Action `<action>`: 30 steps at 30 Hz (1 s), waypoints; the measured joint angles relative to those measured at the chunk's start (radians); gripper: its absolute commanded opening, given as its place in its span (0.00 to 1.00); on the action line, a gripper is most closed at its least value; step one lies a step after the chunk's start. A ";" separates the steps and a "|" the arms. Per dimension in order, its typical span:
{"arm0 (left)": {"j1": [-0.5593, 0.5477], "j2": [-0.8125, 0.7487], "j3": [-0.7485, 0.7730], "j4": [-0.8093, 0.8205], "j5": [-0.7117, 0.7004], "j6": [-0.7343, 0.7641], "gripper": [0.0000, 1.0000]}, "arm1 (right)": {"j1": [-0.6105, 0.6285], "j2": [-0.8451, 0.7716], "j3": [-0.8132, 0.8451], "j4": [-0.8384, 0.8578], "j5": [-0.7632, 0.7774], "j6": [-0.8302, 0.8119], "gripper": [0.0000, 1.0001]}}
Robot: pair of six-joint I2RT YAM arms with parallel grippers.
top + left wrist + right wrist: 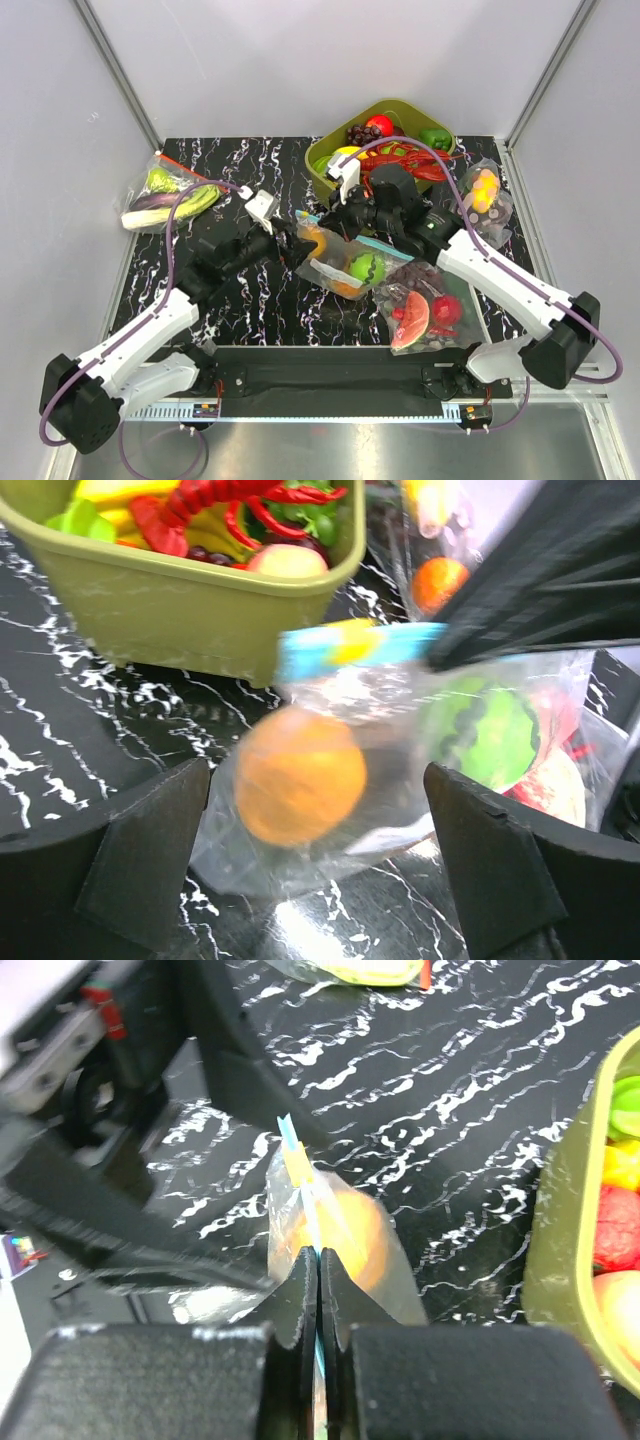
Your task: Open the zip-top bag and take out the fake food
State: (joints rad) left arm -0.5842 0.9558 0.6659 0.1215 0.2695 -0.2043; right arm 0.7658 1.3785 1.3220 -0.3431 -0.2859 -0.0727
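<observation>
The clear zip-top bag (340, 262) is held up above mid-table with a round orange fruit (318, 243) and a green ball (365, 267) inside. My right gripper (337, 224) is shut on the bag's teal zip strip (312, 1222), with the orange fruit (355, 1232) just beyond its tips. My left gripper (290, 240) is open at the bag's left end. In the left wrist view its fingers (150, 850) stand wide apart, with the bag (400, 810), orange fruit (300, 777), green ball (490, 732) and zip strip (350, 648) ahead between them. Other fruits are in view.
An olive-green bin (325, 172) with a red lobster and other fake food stands at the back. A bag of watermelon and grapes (425, 305) lies front right, a bag of green vegetables (165, 195) far left, and another small bag (487, 200) far right.
</observation>
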 measured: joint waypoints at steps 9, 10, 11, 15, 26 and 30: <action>0.027 -0.025 0.001 0.054 0.060 -0.027 0.99 | 0.000 -0.089 -0.050 0.001 -0.087 0.064 0.00; 0.029 -0.025 0.001 0.068 0.080 -0.033 0.99 | 0.000 -0.095 -0.054 0.001 -0.096 0.071 0.00; 0.029 -0.025 0.001 0.080 0.102 -0.039 0.99 | 0.000 -0.098 -0.057 0.001 -0.101 0.076 0.00; 0.029 -0.025 0.001 0.115 0.190 -0.053 0.98 | -0.005 -0.106 -0.071 0.002 -0.119 0.094 0.00; 0.031 0.010 0.001 0.222 0.387 -0.111 0.57 | -0.033 -0.108 -0.096 0.016 -0.185 0.135 0.01; 0.032 0.026 0.001 0.214 0.423 -0.113 0.56 | -0.055 -0.108 -0.100 0.017 -0.209 0.147 0.01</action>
State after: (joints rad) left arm -0.5526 0.9817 0.6670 0.3355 0.6926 -0.3172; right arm 0.7109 1.2705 1.2224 -0.3260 -0.4950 0.0742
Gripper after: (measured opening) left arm 0.592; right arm 0.012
